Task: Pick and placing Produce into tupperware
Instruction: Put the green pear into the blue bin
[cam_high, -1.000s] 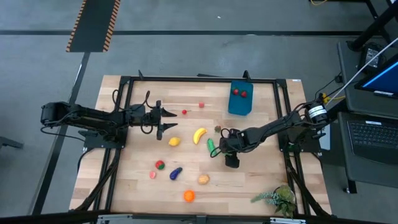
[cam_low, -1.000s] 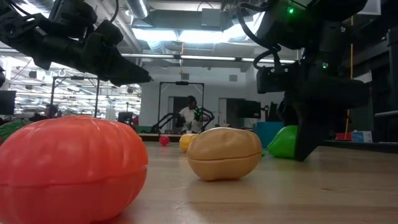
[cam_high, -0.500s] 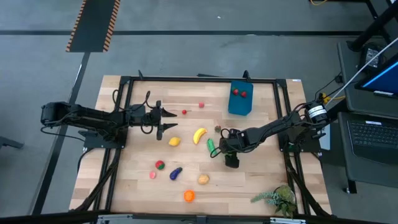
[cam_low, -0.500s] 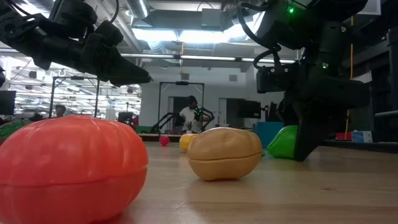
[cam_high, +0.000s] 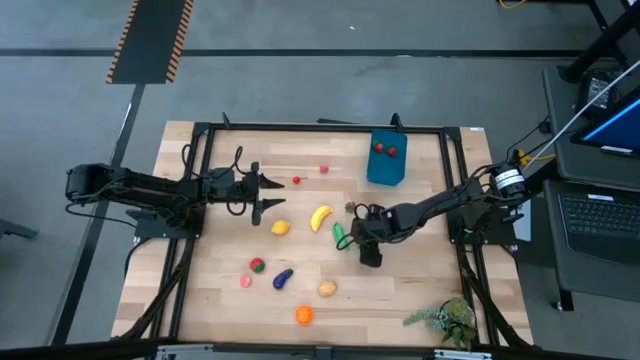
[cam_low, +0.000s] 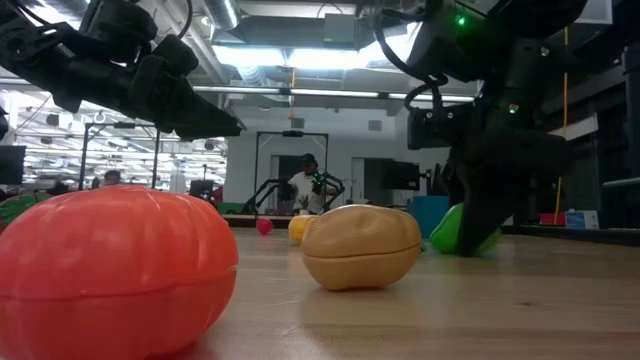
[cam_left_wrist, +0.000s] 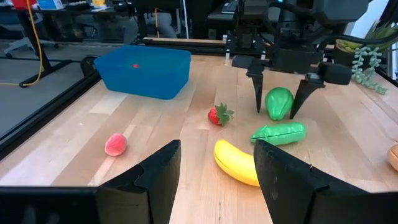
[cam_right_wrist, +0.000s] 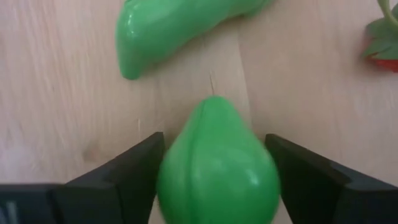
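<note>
The right gripper (cam_left_wrist: 278, 93), fingers spread, is straddling the smooth, light, rigid-looking green pear (cam_left_wrist: 278, 102) just beside the cucumber (cam_left_wrist: 278, 133), and gripping its wide belly looks least likely to slip.

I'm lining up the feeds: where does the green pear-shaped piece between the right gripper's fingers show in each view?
High view: hidden under the right gripper.
Low view: green pear-shaped piece right of centre, partly behind the gripper.
Left wrist view: upper right, between dark fingers.
Right wrist view: bottom centre.
Shared landmark: green cucumber beside it.
</note>
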